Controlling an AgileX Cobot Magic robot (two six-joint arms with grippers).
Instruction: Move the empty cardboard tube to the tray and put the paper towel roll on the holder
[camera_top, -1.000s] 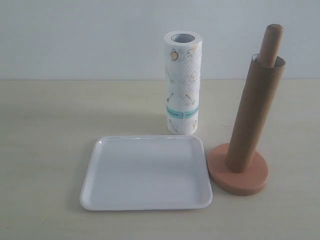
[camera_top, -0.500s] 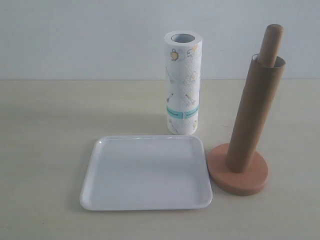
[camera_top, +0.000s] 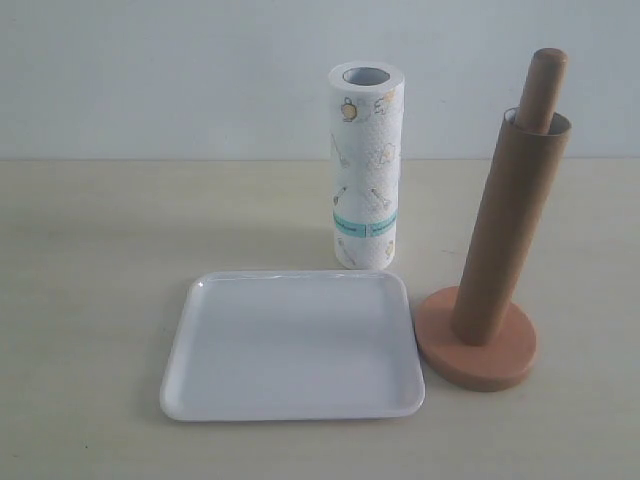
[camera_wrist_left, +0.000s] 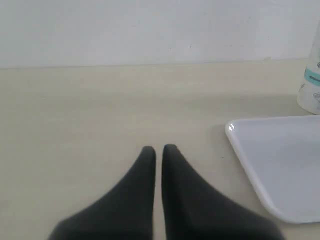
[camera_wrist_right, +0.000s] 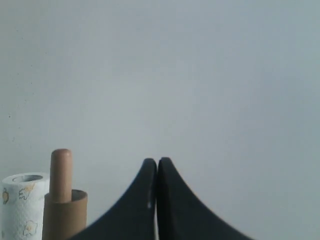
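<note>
Nothing moved, cardboard tube (camera_top: 505, 235) still sleeving holder (camera_top: 478, 362), left gripper (camera_wrist_left: 158, 150) and right gripper (camera_wrist_right: 157, 162) fingers together

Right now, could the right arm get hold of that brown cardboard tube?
Probably yes. The cardboard tube stands on that arm's side, sleeved over the post of the holder, its sides bare and the paper roll well apart. The right gripper is shut, so it must open first.

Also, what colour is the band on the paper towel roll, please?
Teal; the exterior view shows the paper towel roll best.
</note>
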